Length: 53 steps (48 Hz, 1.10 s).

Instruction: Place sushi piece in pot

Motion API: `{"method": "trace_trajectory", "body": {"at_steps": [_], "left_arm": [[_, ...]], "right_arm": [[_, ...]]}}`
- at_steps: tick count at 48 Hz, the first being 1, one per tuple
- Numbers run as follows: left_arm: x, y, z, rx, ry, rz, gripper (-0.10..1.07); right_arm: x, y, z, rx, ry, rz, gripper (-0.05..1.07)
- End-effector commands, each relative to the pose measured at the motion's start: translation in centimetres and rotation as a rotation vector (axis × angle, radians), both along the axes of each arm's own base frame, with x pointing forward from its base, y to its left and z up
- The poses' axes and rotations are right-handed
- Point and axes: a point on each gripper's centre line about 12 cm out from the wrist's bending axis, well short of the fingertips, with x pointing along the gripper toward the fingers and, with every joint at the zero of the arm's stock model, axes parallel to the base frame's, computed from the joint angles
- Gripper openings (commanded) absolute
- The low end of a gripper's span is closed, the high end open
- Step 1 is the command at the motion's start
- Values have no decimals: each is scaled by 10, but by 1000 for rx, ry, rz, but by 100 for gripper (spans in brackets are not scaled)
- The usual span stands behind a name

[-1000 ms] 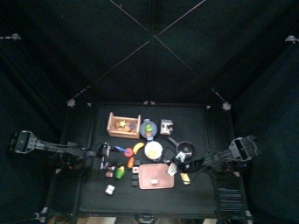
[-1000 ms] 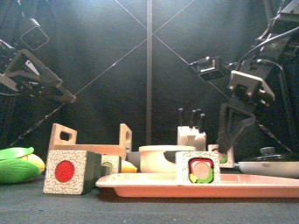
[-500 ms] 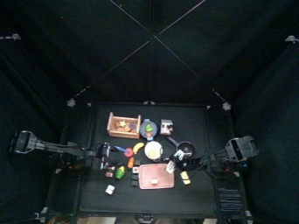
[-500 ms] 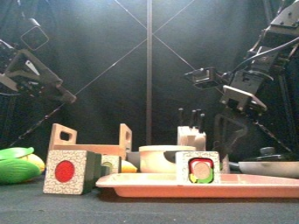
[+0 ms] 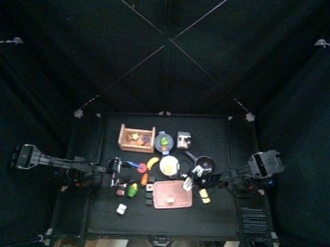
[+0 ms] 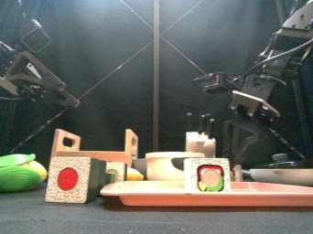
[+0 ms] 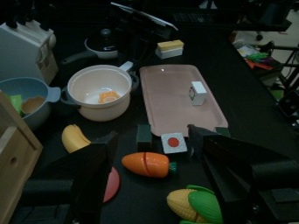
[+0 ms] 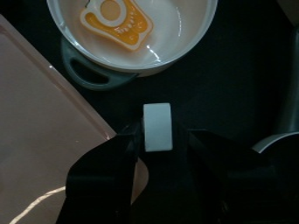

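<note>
My right gripper [image 8: 156,140] is open around a white sushi piece [image 8: 156,125] seen edge-on. The piece stands on bare table, between the white pot [image 8: 176,48] and the rim of the black pot [image 8: 284,144]. The black pot [image 5: 206,161] stands low at the right in the front view [image 6: 284,170], with the right gripper [image 6: 241,108] just above the table. Another sushi piece [image 6: 210,175] stands on the pink tray [image 6: 146,191]. A red-centred one [image 7: 174,143] lies on the table. My left gripper [image 7: 156,147] is open and empty above it.
The white pot [image 7: 101,90] holds a yellow toy. A wooden crate [image 6: 91,146], a pale blue bowl [image 5: 168,143] and a knife block [image 6: 199,142] stand behind. A carrot [image 7: 149,163], corn [image 7: 193,203] and a banana [image 7: 76,137] lie near the left gripper.
The right gripper has come slightly lower, but otherwise held almost still. The left arm has not moved.
</note>
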Motion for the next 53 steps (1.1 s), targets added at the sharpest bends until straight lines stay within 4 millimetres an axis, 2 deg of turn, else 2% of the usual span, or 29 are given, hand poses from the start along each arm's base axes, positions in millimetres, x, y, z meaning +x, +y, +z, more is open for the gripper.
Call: {"method": "trace_trajectory", "body": {"at_steps": [1, 12, 19, 24, 31, 42, 48, 53], "left_arm": [[2, 0, 3, -2, -11, -1, 98], [2, 0, 3, -3, -11, 0, 98], [2, 0, 3, -2, -11, -1, 98], [2, 0, 3, -3, -11, 1, 98], [2, 0, 3, -3, -11, 0, 98], [2, 0, 3, -3, -11, 0, 98], [2, 0, 3, -2, -11, -1, 98], [2, 0, 3, -2, -11, -1, 98]], "right_arm": [[5, 2, 8, 5, -28, 3, 77], [7, 2, 5, 5, -22, 2, 71], [8, 2, 9, 3, -31, 2, 62], [8, 1, 14, -1, -41, -2, 60], [6, -2, 33, -16, -81, -22, 60], [12, -6, 80, -51, -217, -6, 60], [23, -12, 91, -91, -255, 21, 60], [36, -18, 92, -103, -273, 40, 60]]}}
